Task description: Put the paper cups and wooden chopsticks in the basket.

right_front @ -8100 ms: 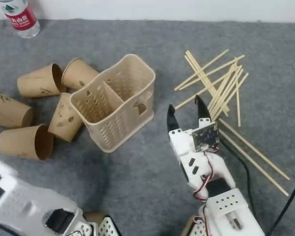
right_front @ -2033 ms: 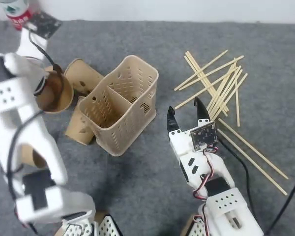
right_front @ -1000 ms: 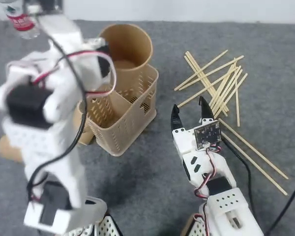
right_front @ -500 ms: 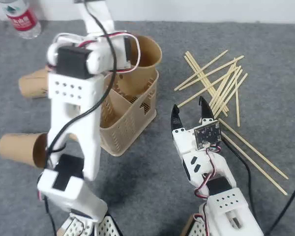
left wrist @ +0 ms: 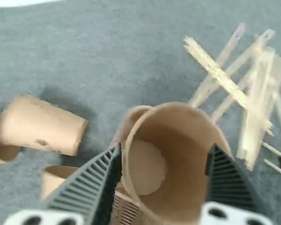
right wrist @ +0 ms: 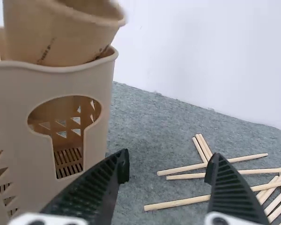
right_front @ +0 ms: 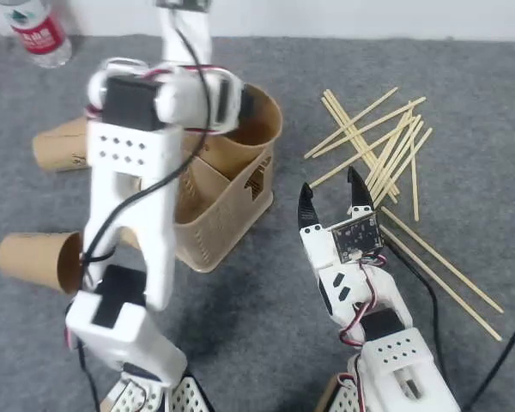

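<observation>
Left fingers: the left gripper [left wrist: 165, 157] is letting go of a cup [left wrist: 171, 150], with 1 dark ribbed finger inside the cup and 1 outside it near its rim.
Cup in the basket: a brown paper cup, mouth up and tilted. Its lower part is sunk into the far compartment of the basket [right_front: 216, 230], and its rim stands above the basket's edge.
Basket: beige plastic with slotted walls and 2 compartments. It sits on the grey counter [right_front: 249, 335], partly hidden by the white left arm that arches over it.
Right fingers: the right gripper [right_front: 330, 184] is spread wide with nothing between its fingers. It sits low over the counter, between the basket and the chopsticks [right_front: 386, 150].
Chopsticks: a loose scatter of pale wooden sticks lying flat on the counter to the right of the basket, not touching it.
Other cups: 4 loose cups [right_front: 58, 146] lie on their sides on the counter left of the basket, 2 far and 2 nearer the arm's base.
Bottle: a bottle [right_front: 36, 30] with a red label lies at the counter's far left corner, well apart from the basket.
</observation>
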{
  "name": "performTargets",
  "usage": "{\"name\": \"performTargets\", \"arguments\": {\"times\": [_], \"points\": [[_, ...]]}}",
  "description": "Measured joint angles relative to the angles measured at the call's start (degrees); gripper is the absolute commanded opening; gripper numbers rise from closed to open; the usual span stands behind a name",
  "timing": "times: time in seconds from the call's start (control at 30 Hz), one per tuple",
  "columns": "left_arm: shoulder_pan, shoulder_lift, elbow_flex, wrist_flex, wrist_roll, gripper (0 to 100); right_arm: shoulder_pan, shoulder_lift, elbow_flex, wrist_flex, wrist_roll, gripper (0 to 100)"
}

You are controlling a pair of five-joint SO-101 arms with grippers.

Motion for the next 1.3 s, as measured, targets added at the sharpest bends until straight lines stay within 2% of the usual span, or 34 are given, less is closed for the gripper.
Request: {"name": "performTargets", "arguments": {"times": [0.17, 0.4, 0.5, 0.6, 0.7, 0.83, 1.0, 1.17, 1.3], "points": [[-7.65, -4.13, 0.18, 0.0, -4.22, 28, 0.0, 0.0, 0.0, 0.0, 0.18, 27.0], [-12.84, -4.22, 2.73, -0.09, -6.68, 28, 0.0, 0.0, 0.0, 0.0, 0.18, 27.0], [-15.65, -4.22, 2.64, -1.93, -11.25, 28, 0.0, 0.0, 0.0, 0.0, 0.18, 27.0], [-19.96, -4.22, 2.73, -4.57, -19.25, 28, 0.0, 0.0, 0.0, 0.0, 0.18, 27.0], [-25.85, -4.22, 5.89, -9.58, -26.11, 28, 0.0, 0.0, 0.0, 0.0, 0.18, 27.0], [-33.49, -4.22, 15.3, -20.13, -33.93, 28, 0.0, 0.0, 0.0, 0.0, 0.18, 27.0], [-35.69, -4.13, 29.89, -32.97, -44.4, 28, 0.0, 0.0, 0.0, 0.0, 0.18, 27.0], [-35.34, -4.13, 37.71, -42.37, -45.8, 28, 0.0, 0.0, 0.0, 0.0, 0.18, 27.0], [-35.34, -0.35, 39.12, -47.47, -45.89, 28, 0.0, 0.0, 0.0, 0.0, 0.26, 27.0]]}}
